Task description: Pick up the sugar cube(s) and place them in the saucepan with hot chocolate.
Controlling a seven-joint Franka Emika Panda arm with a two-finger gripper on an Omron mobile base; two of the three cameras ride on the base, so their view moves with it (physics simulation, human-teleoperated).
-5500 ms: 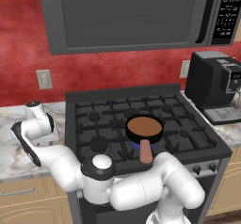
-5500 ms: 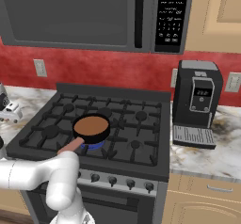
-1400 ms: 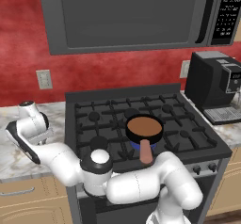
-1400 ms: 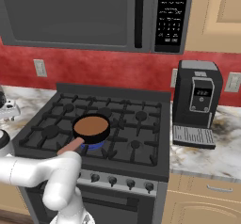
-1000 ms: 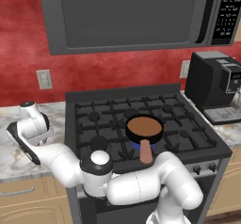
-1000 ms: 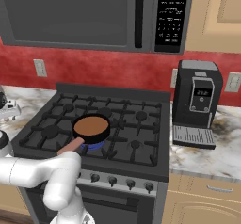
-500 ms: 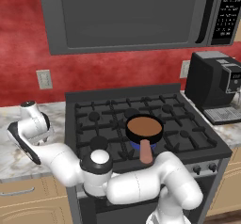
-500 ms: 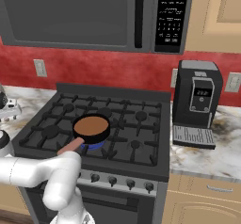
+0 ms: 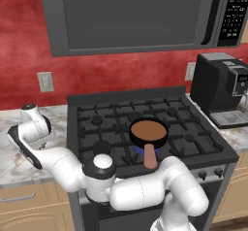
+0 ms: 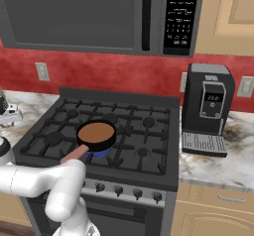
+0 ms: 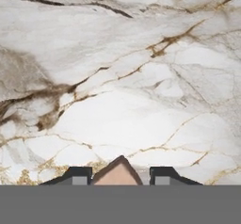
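In the hand view, a pale tan sugar cube (image 11: 116,172) sits on the marble counter between my two dark fingertips (image 11: 77,175), which stand close against its sides. My gripper (image 11: 120,176) is closing on the sugar cube. In the left base view my hand (image 9: 30,130) is low over the counter left of the stove. The small black saucepan (image 9: 148,132) with smooth brown hot chocolate stands on a front burner, its pinkish handle (image 9: 150,156) pointing to the front. It also shows in the right base view, where the saucepan (image 10: 96,133) is far to the right of my hand.
A black gas stove (image 9: 164,108) with raised grates lies between the counter and a coffee machine (image 10: 206,106). A microwave (image 9: 131,14) hangs overhead. A wall outlet (image 9: 45,81) is behind the left marble counter (image 9: 12,162).
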